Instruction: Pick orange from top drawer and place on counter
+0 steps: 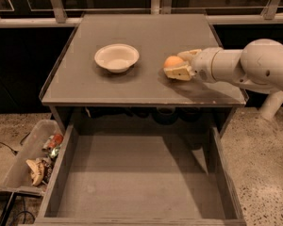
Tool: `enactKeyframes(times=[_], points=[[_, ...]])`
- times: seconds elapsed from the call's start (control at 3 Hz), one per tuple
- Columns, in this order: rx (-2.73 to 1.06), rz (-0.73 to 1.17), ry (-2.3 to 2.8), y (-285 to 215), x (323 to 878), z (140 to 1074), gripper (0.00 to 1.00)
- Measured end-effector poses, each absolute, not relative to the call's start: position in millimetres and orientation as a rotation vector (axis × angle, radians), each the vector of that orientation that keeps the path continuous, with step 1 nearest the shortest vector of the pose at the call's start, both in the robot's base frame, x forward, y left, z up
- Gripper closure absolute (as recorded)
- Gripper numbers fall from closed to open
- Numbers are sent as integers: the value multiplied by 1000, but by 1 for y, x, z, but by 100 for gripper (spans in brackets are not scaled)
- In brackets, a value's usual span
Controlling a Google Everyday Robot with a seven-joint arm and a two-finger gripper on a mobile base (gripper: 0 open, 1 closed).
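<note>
The orange (pixel 172 61) is held between the fingers of my gripper (pixel 177 64), low over the right part of the counter (pixel 146 36), right of the white bowl. The gripper is shut on the orange and reaches in from the right on a white arm (pixel 245 65). I cannot tell whether the orange touches the counter. The top drawer (pixel 137 173) stands pulled open below the counter's front edge, and its grey bottom is bare.
A white bowl (pixel 116 57) sits on the counter's left middle. A clear plastic bin of trash (pixel 30 161) stands on the floor left of the drawer. A window rail runs behind the counter. Speckled floor lies to the right.
</note>
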State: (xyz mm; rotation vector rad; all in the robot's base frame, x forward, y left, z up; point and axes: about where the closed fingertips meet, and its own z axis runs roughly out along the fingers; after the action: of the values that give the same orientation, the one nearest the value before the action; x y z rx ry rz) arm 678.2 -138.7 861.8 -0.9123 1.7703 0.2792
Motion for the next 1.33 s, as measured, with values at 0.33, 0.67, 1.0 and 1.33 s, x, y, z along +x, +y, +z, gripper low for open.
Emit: enactKeyframes(times=[0.33, 0.67, 1.0, 1.33], points=[[-919, 286, 1802, -136, 677, 848, 100], [-919, 287, 1803, -136, 677, 848, 81], [-919, 287, 1803, -136, 677, 848, 58], [-919, 287, 1803, -136, 677, 848, 35]])
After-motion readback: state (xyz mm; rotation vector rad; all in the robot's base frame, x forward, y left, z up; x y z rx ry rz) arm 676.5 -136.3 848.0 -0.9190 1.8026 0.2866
